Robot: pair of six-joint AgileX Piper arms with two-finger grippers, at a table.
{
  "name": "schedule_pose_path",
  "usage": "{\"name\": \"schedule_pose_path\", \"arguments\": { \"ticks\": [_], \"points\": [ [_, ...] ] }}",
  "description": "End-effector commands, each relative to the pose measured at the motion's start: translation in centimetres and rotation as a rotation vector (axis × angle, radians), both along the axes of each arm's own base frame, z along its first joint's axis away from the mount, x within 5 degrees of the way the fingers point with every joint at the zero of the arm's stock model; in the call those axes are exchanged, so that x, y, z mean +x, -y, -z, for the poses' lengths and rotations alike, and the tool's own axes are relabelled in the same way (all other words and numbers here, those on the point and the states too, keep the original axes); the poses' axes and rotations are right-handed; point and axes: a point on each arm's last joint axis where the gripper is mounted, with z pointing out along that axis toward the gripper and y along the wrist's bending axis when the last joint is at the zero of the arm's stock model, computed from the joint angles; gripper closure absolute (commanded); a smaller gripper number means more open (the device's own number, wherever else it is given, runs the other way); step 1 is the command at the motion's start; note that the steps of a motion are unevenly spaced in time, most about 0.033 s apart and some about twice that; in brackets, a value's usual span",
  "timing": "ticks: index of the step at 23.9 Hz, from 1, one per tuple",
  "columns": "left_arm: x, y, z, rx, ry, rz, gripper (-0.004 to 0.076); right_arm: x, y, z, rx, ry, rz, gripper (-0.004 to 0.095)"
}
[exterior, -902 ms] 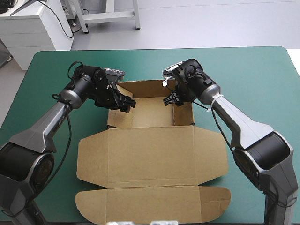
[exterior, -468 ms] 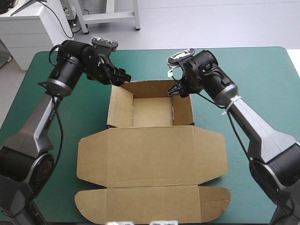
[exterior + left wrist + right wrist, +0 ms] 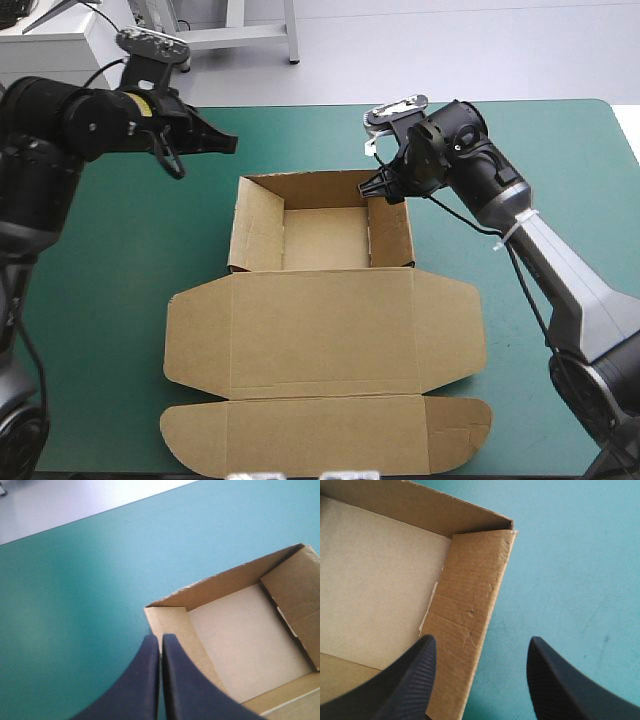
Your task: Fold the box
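- The teal-green-covered table (image 3: 570,170) is bare along its left, right and far sides.
- The brown box (image 3: 320,330) lies mid-table: open tray far, lid flat toward the near edge.

Grey arms (image 3: 560,270), black wrist housings (image 3: 455,150); 2 curved black fingers (image 3: 405,680) each.

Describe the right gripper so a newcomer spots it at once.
On the teal-green table lies the brown box, an open tray at its far end. The right gripper hovers at that tray's far right corner. Its fingers stand open with the right wall between them, whereas the left gripper is shut, clear of the box.
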Motion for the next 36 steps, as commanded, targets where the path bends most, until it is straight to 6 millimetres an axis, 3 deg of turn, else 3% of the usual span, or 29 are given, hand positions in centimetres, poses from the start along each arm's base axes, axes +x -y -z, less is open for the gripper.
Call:
{"name": "schedule_pose_path", "arguments": {
  "ticks": [1, 6, 9, 17, 18, 22, 23, 25, 26, 27, 28, 32, 36],
  "points": [
    [-4.4, -2.1, -1.8, 0.015, 0.047, -0.035, 0.0731, 0.3, 1.7, -1.3, 0.087, 0.007, 0.063, 0.0397],
    [-8.2, -3.9, -0.1, 0.030, 0.068, -0.049, 0.0731, 2.0, 2.0, 0.7, 0.144, -0.079, 0.093, 0.0397],
    [-10.3, -4.7, 2.1, 0.010, 0.070, -0.065, 0.0731, 2.6, 1.9, 1.7, 0.134, -0.100, 0.097, 0.0397],
    [-15.7, -6.7, 10.8, 0.018, 0.046, -0.048, 0.0731, 4.6, 0.6, 5.9, 0.119, -0.209, 0.094, 0.0397],
    [-16.9, -7.2, 13.2, 0.031, 0.015, -0.046, 0.0731, 5.0, 0.4, 6.8, 0.115, -0.231, 0.095, 0.0397],
    [-19.8, -7.9, 19.1, -0.017, -0.075, -0.055, 0.0731, 5.7, -0.3, 8.6, 0.128, -0.287, 0.093, 0.0397],
    [-20.2, -8.0, 19.5, -0.021, -0.076, -0.054, 0.0731, 5.8, -0.4, 9.0, 0.126, -0.297, 0.084, 0.0397],
    [-21.1, -8.2, 21.2, -0.029, -0.095, -0.045, 0.0731, 5.8, -0.7, 9.3, 0.139, -0.313, 0.052, 0.0492],
    [-21.4, -8.3, 21.4, -0.034, -0.093, -0.046, 0.0731, 5.8, -0.7, 9.3, 0.139, -0.314, 0.052, 0.0629],
    [-21.5, -8.3, 21.8, -0.027, -0.093, -0.043, 0.0731, 5.8, -0.7, 9.3, 0.139, -0.314, 0.052, 0.0835],
    [-21.6, -8.4, 21.9, -0.027, -0.093, -0.043, 0.0731, 5.8, -0.7, 9.4, 0.138, -0.313, 0.061, 0.0924],
    [-21.7, -8.4, 22.2, -0.028, -0.100, -0.047, 0.0731, 6.0, -0.1, 9.2, 0.096, -0.287, 0.082, 0.0929],
    [-21.7, -8.4, 22.2, -0.030, -0.101, -0.048, 0.0731, 6.7, 3.6, 7.5, 0.090, -0.233, 0.152, 0.0929]
  ]
}}
